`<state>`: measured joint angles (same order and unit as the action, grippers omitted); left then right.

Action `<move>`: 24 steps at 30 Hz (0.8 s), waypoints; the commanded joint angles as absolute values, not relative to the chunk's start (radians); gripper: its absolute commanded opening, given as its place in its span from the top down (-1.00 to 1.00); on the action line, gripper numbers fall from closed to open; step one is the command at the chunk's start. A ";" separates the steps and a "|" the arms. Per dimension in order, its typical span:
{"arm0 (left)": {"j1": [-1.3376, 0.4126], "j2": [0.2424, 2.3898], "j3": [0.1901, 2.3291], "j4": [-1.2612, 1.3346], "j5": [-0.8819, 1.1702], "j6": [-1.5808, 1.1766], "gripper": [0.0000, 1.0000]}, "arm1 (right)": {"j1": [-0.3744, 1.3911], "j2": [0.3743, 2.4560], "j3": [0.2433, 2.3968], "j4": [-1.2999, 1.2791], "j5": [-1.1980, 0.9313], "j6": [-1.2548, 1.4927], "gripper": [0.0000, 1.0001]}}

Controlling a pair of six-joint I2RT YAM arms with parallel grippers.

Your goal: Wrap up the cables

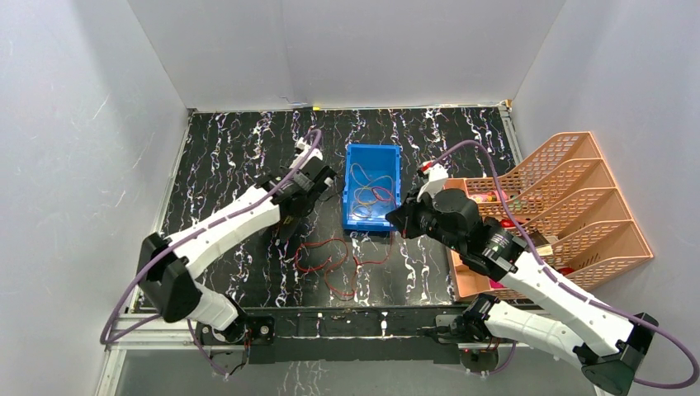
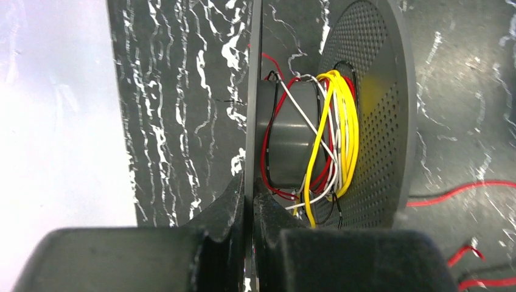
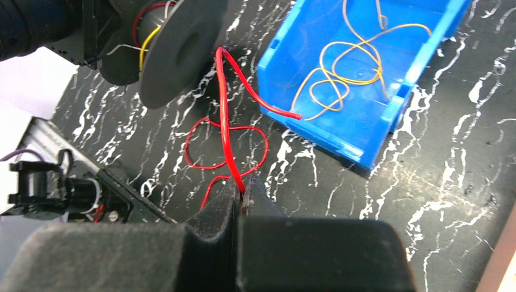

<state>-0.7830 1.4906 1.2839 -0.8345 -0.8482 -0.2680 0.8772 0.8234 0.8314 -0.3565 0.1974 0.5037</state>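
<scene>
Seen from above, the bench carries the work at its middle. The spool hangs at 9 o'clock of the blue bin. The left fingers are closed on the edge of its plain flange, and red, yellow, white and black turns are already around its core. The red cable runs from the spool to the right fingers, which pinch it tight. Its slack lies in loose loops on the bench at 6 o'clock of the bin.

To wind well, I would keep the strand lightly taut. Lead it around the core between the two flanges, and let the loops feed out without knotting. The free end sticking out above the bin could snag.

The orange rack sits at 3 o'clock. Small coloured items lie in its slots, too small to name. The bin, toward 12 o'clock, holds tan cables in a loose tangle, not yet wound.
</scene>
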 commanded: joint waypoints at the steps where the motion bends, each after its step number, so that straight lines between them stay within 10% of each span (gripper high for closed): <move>1: -0.788 1.349 1.275 -0.909 -0.754 -0.357 1.00 | 0.874 0.814 0.902 -0.298 0.099 0.522 1.00; 24: -0.788 1.126 1.098 -0.937 -0.432 -0.476 1.00 | 0.874 0.808 1.016 -0.349 -0.083 0.572 1.00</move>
<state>-0.7830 1.1423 1.1191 -0.9226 -0.5079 -0.4690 0.8772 0.8230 0.9741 -0.3691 -0.0463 0.5556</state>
